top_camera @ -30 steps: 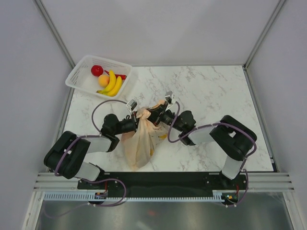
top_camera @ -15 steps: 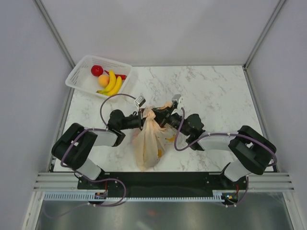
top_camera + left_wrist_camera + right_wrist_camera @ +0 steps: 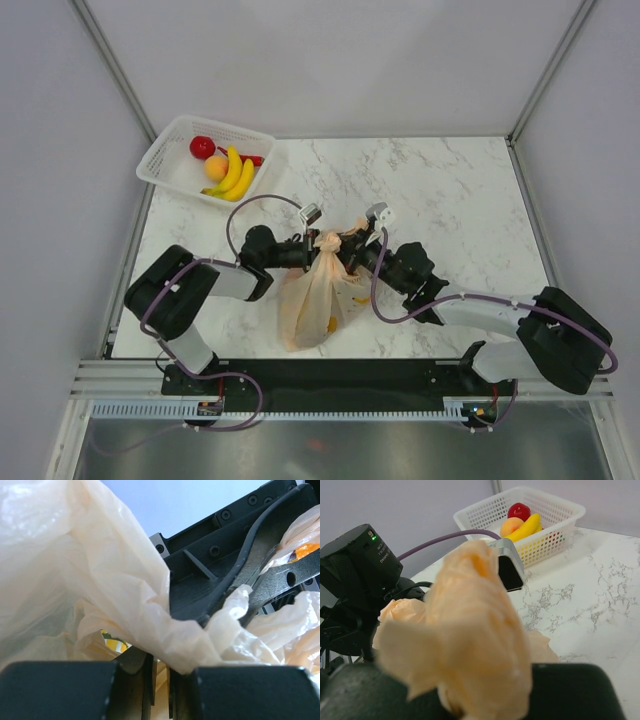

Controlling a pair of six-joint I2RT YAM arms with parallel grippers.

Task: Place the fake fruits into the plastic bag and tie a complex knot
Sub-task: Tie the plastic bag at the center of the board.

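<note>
Left hand (image 3: pixel 311 243) is clenched on a fold of the bag (image 3: pixel 315 300). In its wrist view the peach film runs down into the narrow gap between the fingers (image 3: pixel 60 690). Right hand (image 3: pixel 353 245) is clamped tight as well, and in its own view a crumpled tuft of the same film stands up out of its grip. The two hands face each other almost tip to tip over the middle of the tabletop (image 3: pixel 450 200). The bag's gathered neck is caught between them and its body trails toward the near edge. I cannot tell whether it hangs free or rests on the tabletop.

The step in hand looks like the tying. The neck is bunched into a lump where the knot (image 3: pixel 328 240) should sit, but the views do not show how far it is formed, or where the loose ends run. Yellow-orange patches show through the film, and they could be fruit or print.

Packing seems incomplete: fruits (image 3: pixel 225 165) (a red apple, a peach and bananas) lie in the white basket (image 3: pixel 165 160) at the far left corner, well apart from the bag.

The next move probably calls for one hand to keep the neck taut while the other lets go, takes a strip again and leads it round. The pull should be even, since film this thin may slip or tear.
</note>
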